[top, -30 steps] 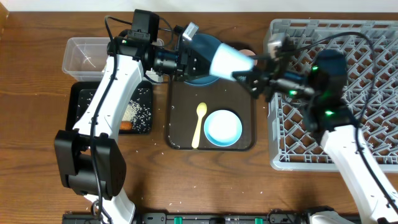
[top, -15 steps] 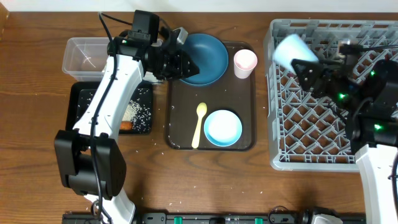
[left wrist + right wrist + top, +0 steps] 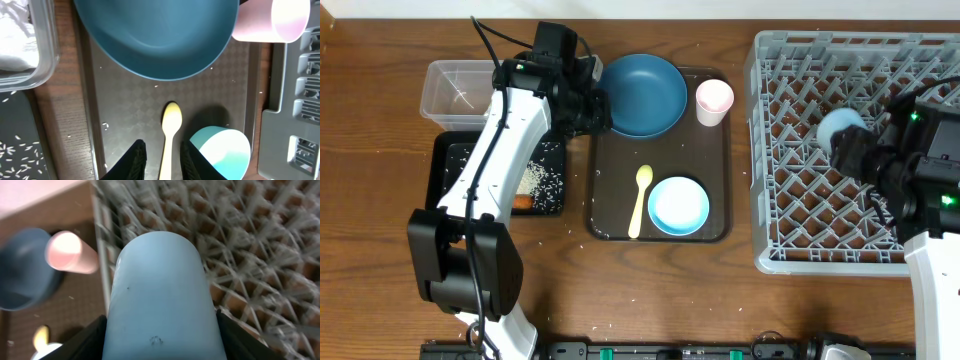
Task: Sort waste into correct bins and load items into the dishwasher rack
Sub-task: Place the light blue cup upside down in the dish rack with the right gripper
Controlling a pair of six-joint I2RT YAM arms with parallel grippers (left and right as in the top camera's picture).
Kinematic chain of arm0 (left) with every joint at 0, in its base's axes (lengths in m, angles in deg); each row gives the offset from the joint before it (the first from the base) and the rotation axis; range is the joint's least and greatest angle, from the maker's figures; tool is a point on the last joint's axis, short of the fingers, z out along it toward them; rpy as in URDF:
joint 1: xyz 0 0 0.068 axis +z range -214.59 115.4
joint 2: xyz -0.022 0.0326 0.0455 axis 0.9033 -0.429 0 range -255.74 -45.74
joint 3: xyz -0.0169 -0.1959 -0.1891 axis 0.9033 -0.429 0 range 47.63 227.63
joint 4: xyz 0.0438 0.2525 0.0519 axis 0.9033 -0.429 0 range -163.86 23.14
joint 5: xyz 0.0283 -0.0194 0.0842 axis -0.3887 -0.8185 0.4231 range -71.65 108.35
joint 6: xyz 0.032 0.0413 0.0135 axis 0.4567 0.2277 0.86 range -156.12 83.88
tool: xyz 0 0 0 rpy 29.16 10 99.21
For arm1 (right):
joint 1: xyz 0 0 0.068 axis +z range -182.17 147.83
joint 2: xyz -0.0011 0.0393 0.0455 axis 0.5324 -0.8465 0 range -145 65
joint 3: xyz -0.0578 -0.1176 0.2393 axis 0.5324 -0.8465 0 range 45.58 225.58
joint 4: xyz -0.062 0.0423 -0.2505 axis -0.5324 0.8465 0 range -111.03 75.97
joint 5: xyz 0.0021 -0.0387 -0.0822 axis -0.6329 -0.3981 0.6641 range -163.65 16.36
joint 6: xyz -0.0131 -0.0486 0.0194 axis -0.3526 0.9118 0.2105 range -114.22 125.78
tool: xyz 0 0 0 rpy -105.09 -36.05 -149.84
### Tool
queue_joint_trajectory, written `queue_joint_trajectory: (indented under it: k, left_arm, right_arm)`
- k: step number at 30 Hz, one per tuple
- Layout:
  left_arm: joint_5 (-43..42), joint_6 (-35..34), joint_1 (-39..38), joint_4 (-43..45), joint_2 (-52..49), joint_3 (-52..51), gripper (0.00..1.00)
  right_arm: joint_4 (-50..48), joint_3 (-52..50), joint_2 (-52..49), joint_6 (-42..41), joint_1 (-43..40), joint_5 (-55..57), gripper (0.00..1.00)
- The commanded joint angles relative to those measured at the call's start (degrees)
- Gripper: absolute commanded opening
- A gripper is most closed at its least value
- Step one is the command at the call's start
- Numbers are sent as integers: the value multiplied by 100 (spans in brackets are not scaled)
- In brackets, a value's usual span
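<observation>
Rack-loading is in hand: my right gripper (image 3: 161,330) grips the light blue cup (image 3: 842,126) above the dishwasher rack (image 3: 800,205), frame right. Next I'd seat it between pegs. Left gripper (image 3: 162,161) is slightly parted and empty.

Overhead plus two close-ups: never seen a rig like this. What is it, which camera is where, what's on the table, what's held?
Two white robot arms work at a wooden table. The wide picture comes from a fixed camera above. The other two come from a camera on each wrist, looking past that arm's own claw. The left claw is open and empty, above a brown tray carrying a dark blue bowl, pink cup, small pale bowl and yellow spoon. The right claw grips a light blue cup over the grey dishwasher rack. Far left are a clear tub with white paper and a black tray with rice.
</observation>
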Motion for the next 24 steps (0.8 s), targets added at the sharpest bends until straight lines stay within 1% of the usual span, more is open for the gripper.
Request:
queue_joint_trajectory:
  k: [1,6,14,19,24]
  left_arm:
    - [177,52,2,-39,-2,0,26]
    - [175,52,2,-44,-2,0,26]
    - [175,52,2,-66,-2,0,26]
    - [175,52,2,-83,-2,0,26]
    - [175,52,2,-83,-2,0,26]
  right_arm:
    - [195,149,-22,94,55,470,51]
    - [863,479,-289,94,197,553,51]
    - [2210,1753,-1231,92,455,866,52]
    - [2699,2203,-2100,94,516,885,52]
    - [2857,2264,-2778,160,522,883,52]
